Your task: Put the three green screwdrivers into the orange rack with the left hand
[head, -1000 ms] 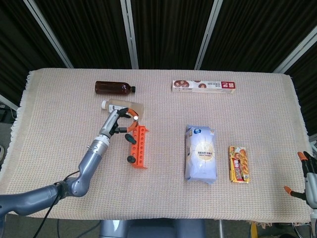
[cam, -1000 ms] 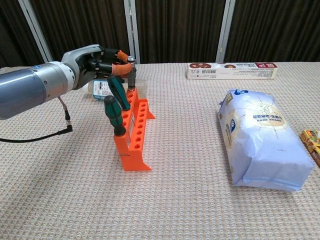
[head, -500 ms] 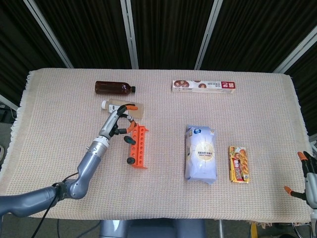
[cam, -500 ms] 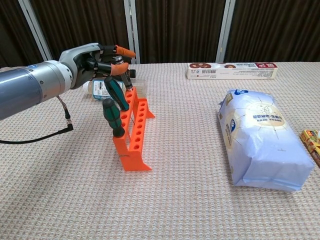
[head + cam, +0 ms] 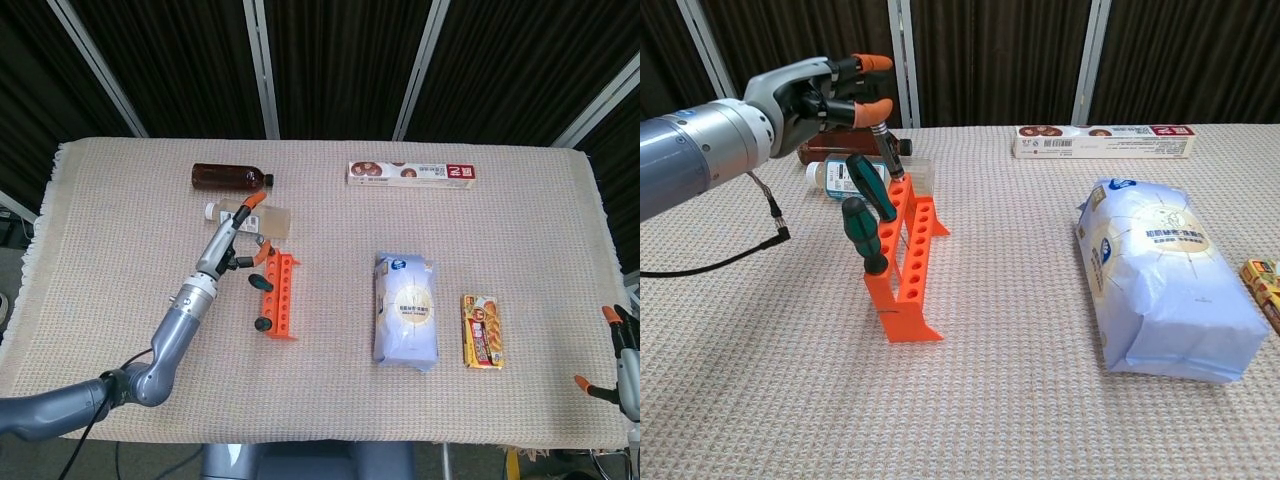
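The left hand (image 5: 820, 95) is hovering above the far end of the rack (image 5: 905, 262), its orange-tipped fingers (image 5: 872, 62) spread apart and grasping nothing; in the head view the same hand (image 5: 228, 240) is reaching over the clear bottle (image 5: 262, 217) lying just far of the rack; beyond that, a brown bottle (image 5: 230, 177) is lying on its side on the worktop (image 5: 330, 420).

The rack is standing left of centre, running near to far; three screwdrivers are sitting in it; the near one (image 5: 862, 232) is leaning left with its green handle up; the middle one (image 5: 869, 186) is tilting left too, just behind the first; the far one (image 5: 886, 150) is showing a darker handle just under the fingers, and whether the fingers are touching it cannot be told from either view.

Right of centre, a white and blue bag (image 5: 1165, 275) is lying flat; far of it, a long red and white box (image 5: 1102, 140) is resting near the worktop's far edge; right of the bag, a small orange snack packet (image 5: 482, 331) is lying flat.

At the far right, near edge, the right hand (image 5: 625, 365) is only partly showing in the head view, its orange fingertips apart and holding nothing.
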Controlling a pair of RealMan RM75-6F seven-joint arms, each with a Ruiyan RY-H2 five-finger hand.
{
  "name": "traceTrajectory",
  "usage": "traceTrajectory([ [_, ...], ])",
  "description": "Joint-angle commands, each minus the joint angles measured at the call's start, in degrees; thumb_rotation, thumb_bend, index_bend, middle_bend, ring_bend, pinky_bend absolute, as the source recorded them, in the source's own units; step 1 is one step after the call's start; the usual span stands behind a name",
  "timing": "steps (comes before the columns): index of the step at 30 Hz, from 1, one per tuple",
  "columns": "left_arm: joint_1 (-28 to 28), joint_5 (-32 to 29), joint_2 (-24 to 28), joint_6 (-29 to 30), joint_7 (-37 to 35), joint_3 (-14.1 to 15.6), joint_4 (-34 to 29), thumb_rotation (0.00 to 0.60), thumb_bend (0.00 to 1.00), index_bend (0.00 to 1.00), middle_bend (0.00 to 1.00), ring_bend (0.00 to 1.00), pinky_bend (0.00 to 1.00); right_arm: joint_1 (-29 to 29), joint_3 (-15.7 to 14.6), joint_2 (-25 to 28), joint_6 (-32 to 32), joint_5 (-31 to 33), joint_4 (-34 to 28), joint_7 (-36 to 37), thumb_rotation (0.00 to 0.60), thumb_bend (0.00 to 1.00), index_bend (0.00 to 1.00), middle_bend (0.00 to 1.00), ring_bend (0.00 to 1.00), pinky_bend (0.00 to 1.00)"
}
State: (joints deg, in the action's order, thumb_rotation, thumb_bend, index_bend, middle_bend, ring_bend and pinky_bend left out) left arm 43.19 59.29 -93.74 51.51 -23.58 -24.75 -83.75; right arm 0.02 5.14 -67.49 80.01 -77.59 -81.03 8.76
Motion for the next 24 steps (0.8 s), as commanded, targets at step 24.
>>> traceTrajectory([
  [24,-23.6,13.7,22.6,33.2,32.6,17.6,-19.8,0.6,0.47,0.19,0.02,0.0,0.0,1.4,0.6,-0.1,3.2,-3.9,-1.3,-2.2,0.6,0.0,0.0,0.0,0.0,0.0],
])
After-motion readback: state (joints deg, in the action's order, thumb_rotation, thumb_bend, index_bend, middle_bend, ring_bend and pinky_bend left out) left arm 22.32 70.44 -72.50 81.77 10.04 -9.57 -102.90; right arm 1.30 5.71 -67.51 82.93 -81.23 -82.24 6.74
